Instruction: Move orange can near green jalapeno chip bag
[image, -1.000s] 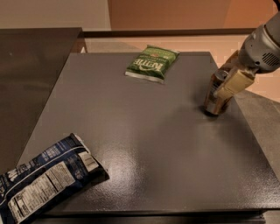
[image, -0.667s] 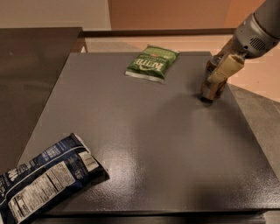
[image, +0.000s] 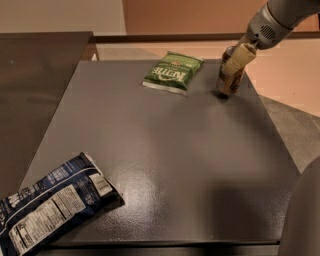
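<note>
The orange can (image: 228, 84) is held upright just above the dark grey table (image: 165, 155) near its far right edge. My gripper (image: 233, 67) comes down from the upper right and is shut on the can, its pale fingers (image: 237, 58) covering most of the can's front. The green jalapeno chip bag (image: 173, 72) lies flat near the far edge, a short way left of the can and not touching it.
A larger dark blue chip bag (image: 47, 207) with a white nutrition label lies at the table's near left corner, overhanging the edge. A dark counter (image: 35, 75) runs along the left. A grey rounded robot part (image: 305, 215) fills the lower right corner.
My gripper has carried the orange can from the right middle of the table toward the far edge, closer to the green bag. Both bags stayed put.
</note>
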